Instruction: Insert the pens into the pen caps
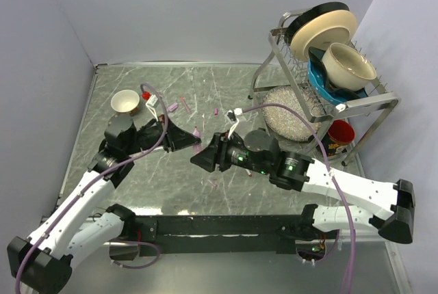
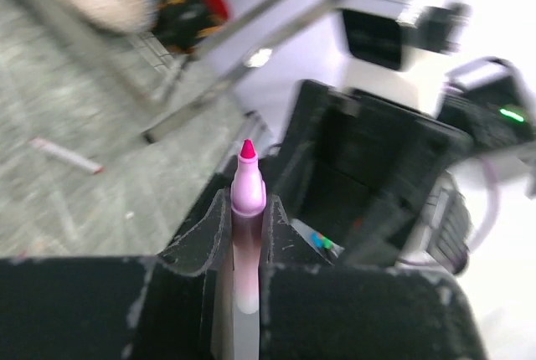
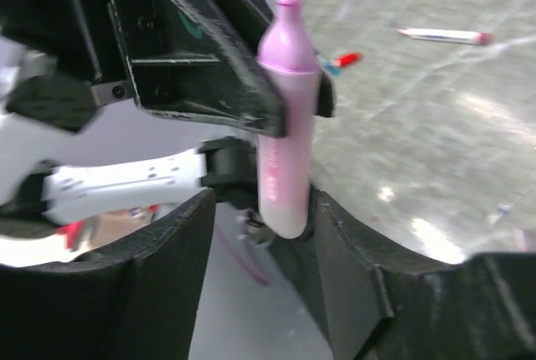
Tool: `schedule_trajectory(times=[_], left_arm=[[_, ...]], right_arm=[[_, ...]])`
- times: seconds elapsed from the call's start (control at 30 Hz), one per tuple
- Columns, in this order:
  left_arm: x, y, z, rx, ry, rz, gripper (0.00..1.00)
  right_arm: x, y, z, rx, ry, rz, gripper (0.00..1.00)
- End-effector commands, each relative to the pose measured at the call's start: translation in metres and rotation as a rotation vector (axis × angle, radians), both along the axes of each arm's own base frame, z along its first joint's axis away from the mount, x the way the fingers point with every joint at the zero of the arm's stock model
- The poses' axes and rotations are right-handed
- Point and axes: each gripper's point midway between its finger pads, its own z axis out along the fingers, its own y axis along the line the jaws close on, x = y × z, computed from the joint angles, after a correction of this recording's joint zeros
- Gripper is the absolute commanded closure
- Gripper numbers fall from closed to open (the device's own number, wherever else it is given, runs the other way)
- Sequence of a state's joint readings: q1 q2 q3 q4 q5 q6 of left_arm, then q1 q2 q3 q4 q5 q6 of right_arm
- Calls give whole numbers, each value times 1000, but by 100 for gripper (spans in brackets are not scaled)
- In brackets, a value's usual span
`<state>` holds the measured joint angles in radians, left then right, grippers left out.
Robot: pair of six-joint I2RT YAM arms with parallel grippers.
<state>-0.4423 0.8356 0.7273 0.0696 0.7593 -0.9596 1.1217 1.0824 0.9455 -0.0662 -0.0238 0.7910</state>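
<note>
My left gripper (image 2: 248, 209) is shut on a pink pen (image 2: 248, 188), whose uncapped red tip sticks out past the fingertips. In the right wrist view the same pen (image 3: 287, 109) stands upright in the left gripper's black fingers (image 3: 209, 84). Its rounded lower end hangs between the jaws of my right gripper (image 3: 264, 205), close to the right-hand finger (image 3: 352, 247). The right jaws stand apart, with a clear gap on the pen's other side. From above, both grippers meet at mid-table (image 1: 197, 149). Another pen (image 3: 444, 35) and a small cap (image 3: 343, 61) lie on the table beyond.
A dish rack (image 1: 369, 102) with plates and bowls stands at the back right, a glass bowl (image 1: 287, 113) and a red cup (image 1: 340, 132) beneath it. A white cup (image 1: 126, 102) sits at the back left. Small pink pieces (image 1: 173, 107) lie scattered on the marble table (image 1: 226, 82).
</note>
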Motion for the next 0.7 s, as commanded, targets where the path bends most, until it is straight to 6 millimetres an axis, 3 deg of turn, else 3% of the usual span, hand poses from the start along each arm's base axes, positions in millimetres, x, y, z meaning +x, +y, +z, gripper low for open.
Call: schedule_trajectory(times=[0.0, 0.17, 0.33, 0.43, 0.5, 0.53, 0.57, 0.6, 0.63, 0.67], left_arm=[[-33, 1, 45, -168, -129, -123, 99], [-41, 5, 56, -213, -156, -129, 99], [-45, 5, 59, -231, -159, -153, 99], [-45, 4, 56, -234, -141, -160, 99], [-44, 3, 54, -220, -129, -162, 95], [-42, 3, 57, -213, -130, -156, 85], [-34, 2, 47, -179, -66, -117, 69], [-27, 2, 44, -148, -83, -83, 35], [-23, 3, 51, -136, -99, -57, 24], [-19, 5, 41, -93, -48, -26, 18]], right_arm=[[-20, 3, 43, 216, -16, 86, 46], [-23, 4, 48, 232, -20, 107, 59], [-31, 9, 54, 268, -19, 157, 62], [-33, 8, 56, 297, -23, 166, 76], [-34, 6, 57, 312, -26, 163, 98], [-31, 4, 58, 314, -26, 145, 100], [-31, 3, 58, 316, -23, 138, 100], [-30, 1, 56, 309, -21, 127, 100], [-25, -2, 56, 309, -23, 95, 100], [-23, -7, 59, 312, -28, 75, 100]])
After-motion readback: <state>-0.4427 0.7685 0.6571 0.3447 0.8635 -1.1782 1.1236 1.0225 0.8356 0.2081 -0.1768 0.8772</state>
